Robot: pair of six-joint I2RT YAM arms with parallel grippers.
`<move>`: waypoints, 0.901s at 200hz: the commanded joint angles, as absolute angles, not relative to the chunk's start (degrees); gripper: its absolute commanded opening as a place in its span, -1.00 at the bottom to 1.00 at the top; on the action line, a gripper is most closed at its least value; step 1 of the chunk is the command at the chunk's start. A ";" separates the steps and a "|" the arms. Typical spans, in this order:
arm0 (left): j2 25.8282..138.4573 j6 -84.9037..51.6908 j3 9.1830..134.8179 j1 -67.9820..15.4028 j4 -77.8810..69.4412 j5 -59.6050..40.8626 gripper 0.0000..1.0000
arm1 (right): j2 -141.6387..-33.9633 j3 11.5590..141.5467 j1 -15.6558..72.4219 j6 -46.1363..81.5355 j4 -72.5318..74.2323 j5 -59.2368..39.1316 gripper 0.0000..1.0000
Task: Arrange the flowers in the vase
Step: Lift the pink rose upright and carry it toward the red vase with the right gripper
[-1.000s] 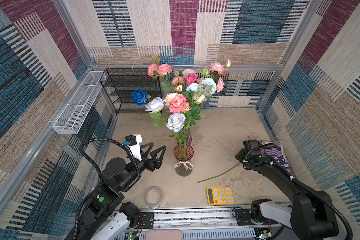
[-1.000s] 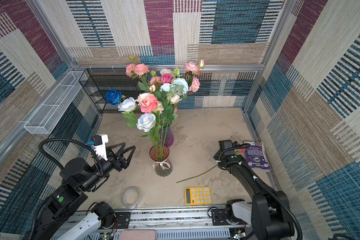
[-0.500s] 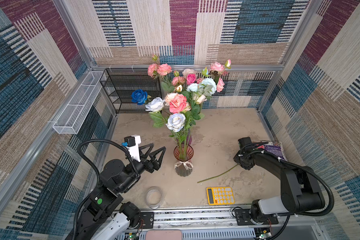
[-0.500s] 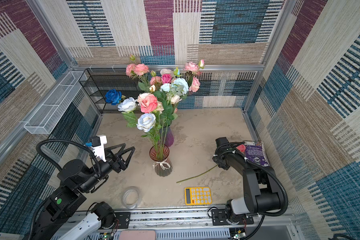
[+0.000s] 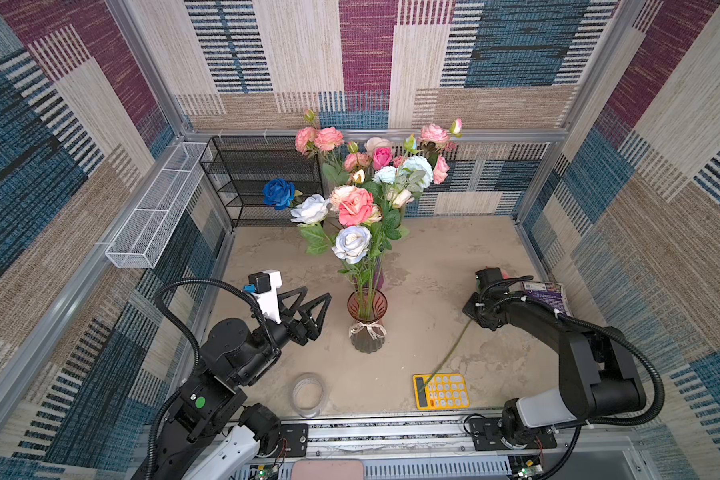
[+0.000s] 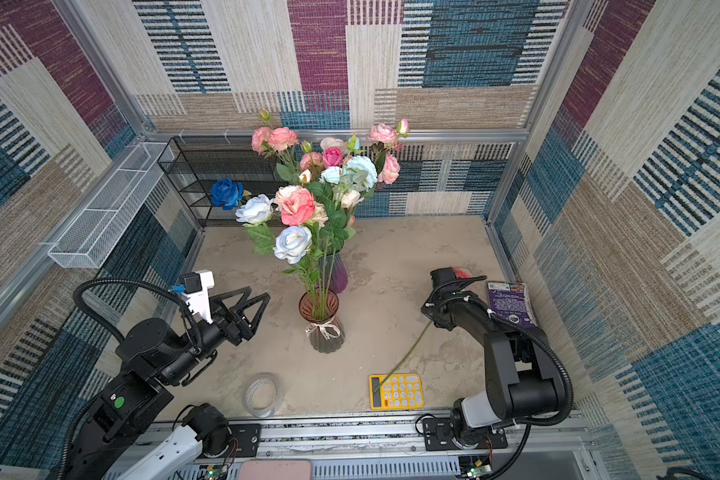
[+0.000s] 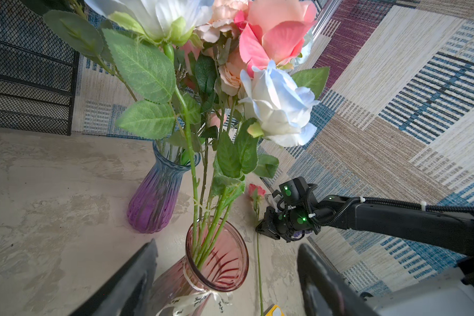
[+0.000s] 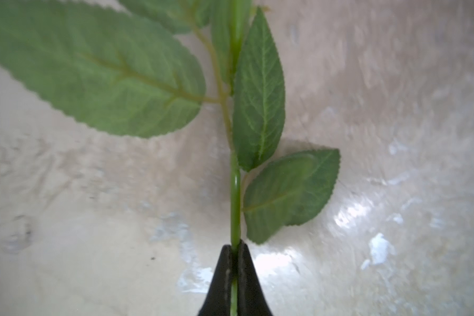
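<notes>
Pinching rose stem [image 8: 236, 197]: right gripper [image 8: 234, 247], clear in wrist view, hidden in top views | left gripper [image 5: 317, 294] spread, empty

Mottled beige worktop [image 5: 433, 257]. At centre, pink vase [image 5: 367, 328]; purple vase [image 6: 336, 276] just behind. Front edge: yellow calculator [image 5: 441, 391], tape roll [image 5: 307, 394] left of it. The held rose stem [image 5: 451, 352] reaches with its lower end over the calculator. Right side, purple packet [image 5: 547, 297]; back left, black wire rack [image 5: 262, 183].
</notes>
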State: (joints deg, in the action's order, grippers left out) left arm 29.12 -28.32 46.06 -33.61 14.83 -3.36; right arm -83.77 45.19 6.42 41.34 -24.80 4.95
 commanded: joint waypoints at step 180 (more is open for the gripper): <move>27.26 -26.09 49.03 -33.56 21.32 2.56 0.62 | -49.71 59.71 28.97 14.03 11.99 -2.36 -1.00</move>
State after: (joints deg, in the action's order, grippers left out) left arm 27.27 -27.22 48.42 -33.61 21.10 1.26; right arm -49.19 57.49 26.98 16.84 5.45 2.96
